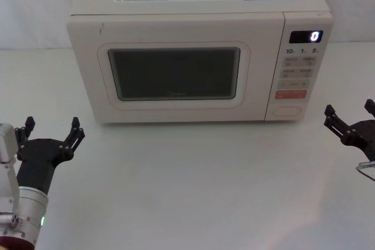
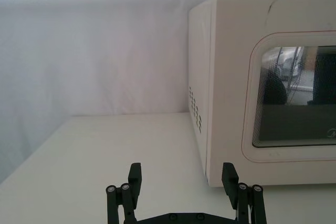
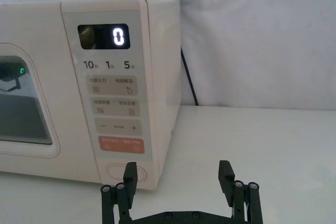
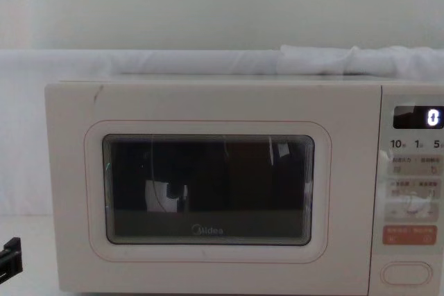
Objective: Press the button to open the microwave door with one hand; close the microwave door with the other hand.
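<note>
The cream microwave stands at the back of the white table with its microwave door (image 1: pixel 174 74) closed flush; the same door (image 4: pixel 208 192) shows a dark window and a grey Midea logo. The wide oval button (image 1: pixel 286 110) sits at the bottom of the control panel, under the salmon key. My left gripper (image 1: pixel 51 125) hovers open in front of the microwave's left corner, apart from it, facing the door's left edge (image 2: pixel 231 103). My right gripper (image 1: pixel 349 109) is open just right of the panel, level with the button (image 3: pixel 113 170) and not touching it.
The display (image 1: pixel 306 36) reads 0. A white cloth backdrop (image 2: pixel 94 56) rises behind and to the left of the table. A black power cord (image 3: pixel 188 77) runs down behind the microwave's right side. Bare tabletop (image 1: pixel 193 185) lies in front.
</note>
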`<action>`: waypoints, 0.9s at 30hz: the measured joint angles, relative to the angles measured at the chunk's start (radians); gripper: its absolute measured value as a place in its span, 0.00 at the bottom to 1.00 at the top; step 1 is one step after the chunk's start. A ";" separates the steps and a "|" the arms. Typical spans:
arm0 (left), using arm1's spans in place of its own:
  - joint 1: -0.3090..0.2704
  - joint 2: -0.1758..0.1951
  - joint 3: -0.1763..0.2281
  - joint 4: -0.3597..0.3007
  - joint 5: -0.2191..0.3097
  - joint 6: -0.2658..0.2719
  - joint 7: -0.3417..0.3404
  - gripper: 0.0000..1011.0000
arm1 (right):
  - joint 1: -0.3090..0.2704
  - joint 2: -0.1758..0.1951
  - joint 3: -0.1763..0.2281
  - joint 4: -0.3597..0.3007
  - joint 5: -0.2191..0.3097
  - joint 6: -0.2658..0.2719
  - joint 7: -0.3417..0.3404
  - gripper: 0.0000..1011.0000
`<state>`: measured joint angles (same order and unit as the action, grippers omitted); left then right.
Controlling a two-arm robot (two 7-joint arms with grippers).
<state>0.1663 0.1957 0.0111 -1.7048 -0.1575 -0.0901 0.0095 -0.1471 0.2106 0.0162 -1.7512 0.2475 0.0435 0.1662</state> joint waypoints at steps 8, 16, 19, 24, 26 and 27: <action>0.000 0.000 0.000 0.000 0.000 0.000 0.000 0.99 | 0.000 0.000 0.000 0.000 0.000 0.000 0.000 0.99; 0.000 0.000 0.000 0.000 0.000 0.000 0.000 0.99 | 0.000 0.000 0.000 0.000 0.000 0.000 0.000 0.99; 0.000 0.000 0.000 0.000 0.000 0.000 0.000 0.99 | 0.000 0.000 0.000 0.000 0.000 0.000 0.000 0.99; 0.000 0.000 0.000 0.000 0.000 0.000 0.000 0.99 | 0.000 0.000 0.000 0.000 0.000 0.000 0.000 0.99; 0.000 0.000 0.000 0.000 0.000 0.000 0.000 0.99 | 0.000 0.000 0.000 0.000 0.000 0.000 0.000 0.99; 0.000 0.000 0.000 0.000 0.000 0.000 0.000 0.99 | 0.000 0.000 0.000 0.000 0.000 0.000 0.000 0.99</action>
<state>0.1664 0.1957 0.0111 -1.7048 -0.1575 -0.0902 0.0095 -0.1471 0.2106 0.0163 -1.7512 0.2475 0.0435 0.1662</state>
